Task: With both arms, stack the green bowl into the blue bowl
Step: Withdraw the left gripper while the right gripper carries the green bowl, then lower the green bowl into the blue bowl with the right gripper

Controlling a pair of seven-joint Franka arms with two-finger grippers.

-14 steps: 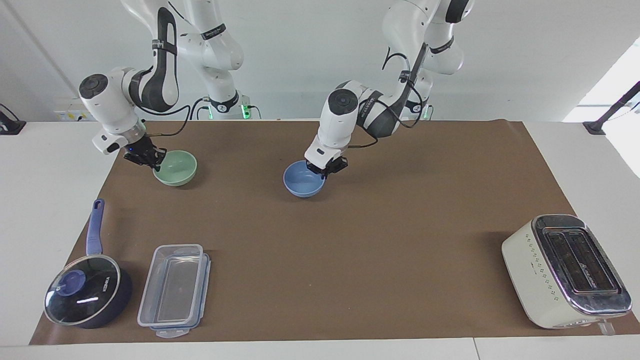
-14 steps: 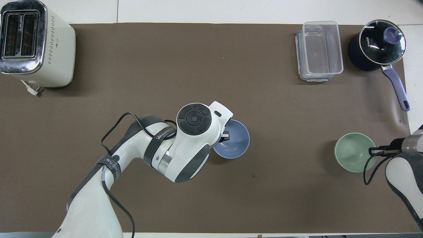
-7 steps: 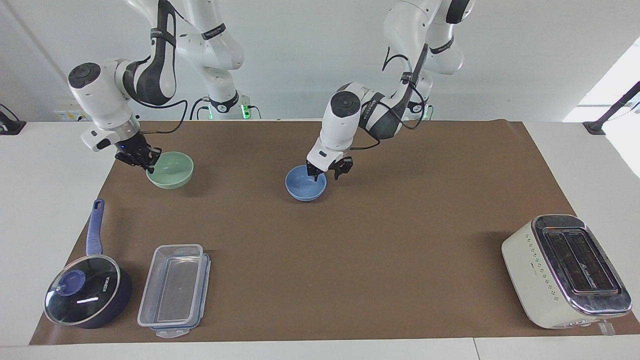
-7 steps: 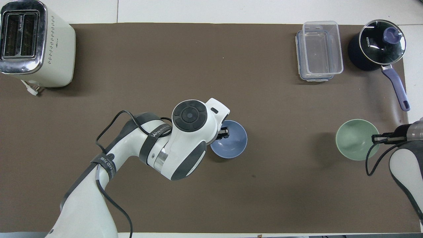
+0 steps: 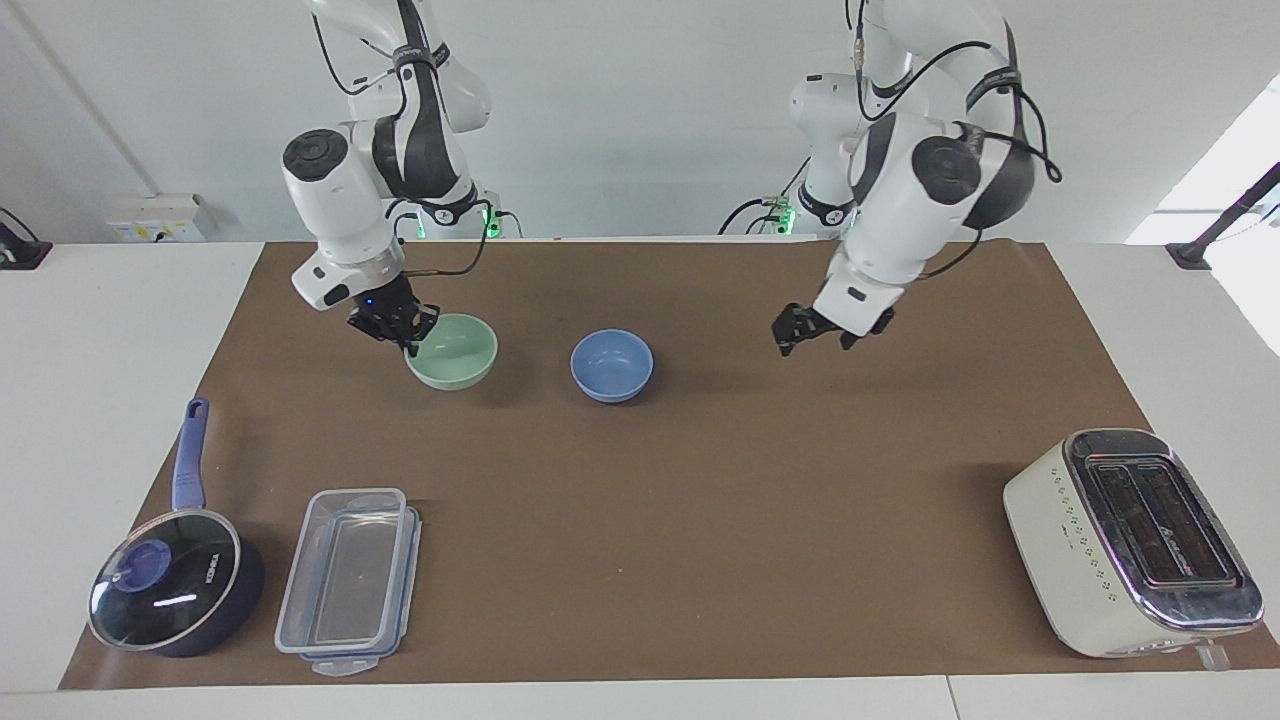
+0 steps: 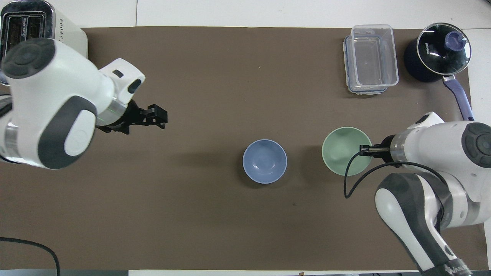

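Green bowl and blue bowl smooth, matt; container clear plastic; toaster top glossy metal.

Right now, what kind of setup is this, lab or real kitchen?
Most likely a lab bench dressed as a kitchen: two arms at a white table under a brown mat, with a toaster, lidded saucepan and clear container laid out as props.
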